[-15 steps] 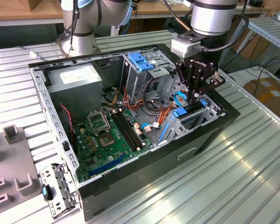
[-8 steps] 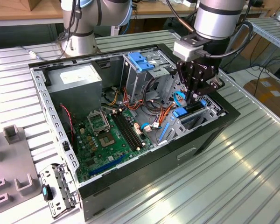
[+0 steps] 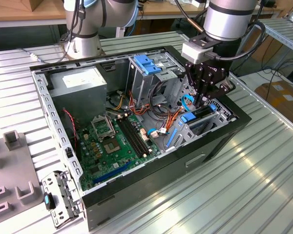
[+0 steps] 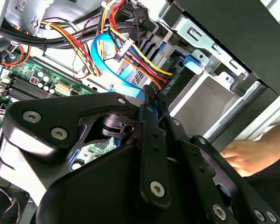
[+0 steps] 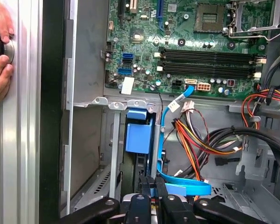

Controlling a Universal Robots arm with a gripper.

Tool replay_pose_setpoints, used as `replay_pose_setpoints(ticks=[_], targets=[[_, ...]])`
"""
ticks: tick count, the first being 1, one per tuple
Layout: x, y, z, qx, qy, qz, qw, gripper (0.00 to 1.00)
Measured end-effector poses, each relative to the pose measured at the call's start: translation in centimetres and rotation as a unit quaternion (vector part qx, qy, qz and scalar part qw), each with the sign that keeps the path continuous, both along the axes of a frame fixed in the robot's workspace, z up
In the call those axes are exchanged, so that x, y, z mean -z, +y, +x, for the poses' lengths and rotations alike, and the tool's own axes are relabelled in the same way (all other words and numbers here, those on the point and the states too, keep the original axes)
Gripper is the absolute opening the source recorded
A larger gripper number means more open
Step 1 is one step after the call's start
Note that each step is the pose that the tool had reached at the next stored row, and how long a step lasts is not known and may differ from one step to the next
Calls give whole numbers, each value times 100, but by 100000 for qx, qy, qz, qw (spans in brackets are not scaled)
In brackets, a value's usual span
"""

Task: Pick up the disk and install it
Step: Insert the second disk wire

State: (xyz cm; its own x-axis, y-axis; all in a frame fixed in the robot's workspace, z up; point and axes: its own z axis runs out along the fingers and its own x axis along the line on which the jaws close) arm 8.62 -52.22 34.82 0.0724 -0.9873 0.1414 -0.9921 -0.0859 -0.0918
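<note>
The disk stands on edge in the drive bay at the front corner of the open computer case, on the exterior view's right, with a blue rail at each end. In the first wrist view the disk's blue rail lies just ahead of the fingers. My gripper hangs straight down over the bay, its fingers drawn close together and their tips at the disk's upper edge. In both wrist views the gripper sits among the blue data cable and coloured power wires.
Inside the case are the green motherboard, a grey power-supply box and a metal cage with a blue latch. A person's hand rests outside the case wall and also appears as a hand. A loose bracket lies on the table.
</note>
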Motion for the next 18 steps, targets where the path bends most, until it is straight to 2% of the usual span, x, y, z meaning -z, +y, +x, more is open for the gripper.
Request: replay_pose_setpoints(ticks=[1, 4, 9, 11, 12, 13, 14, 15, 16, 18], targets=[[-1, 0, -1, 1, -1, 20, 100000, 16], [0, -11, -24, -1, -34, 441, 99999, 16], [-1, -56, -28, 5, -64, 1085, 99994, 16], [-1, -77, -27, 5, -64, 1712, 99985, 16], [-2, -103, -27, -2, -63, 2300, 99974, 16], [-1, -119, -27, 0, -63, 2687, 99964, 16], [-1, -148, -27, 5, -64, 3382, 99943, 16], [-1, -168, -28, 5, -64, 3812, 99927, 16], [-1, -184, -28, 6, -65, 4049, 99918, 16], [-2, -197, -27, 3, -63, 4184, 99912, 16]])
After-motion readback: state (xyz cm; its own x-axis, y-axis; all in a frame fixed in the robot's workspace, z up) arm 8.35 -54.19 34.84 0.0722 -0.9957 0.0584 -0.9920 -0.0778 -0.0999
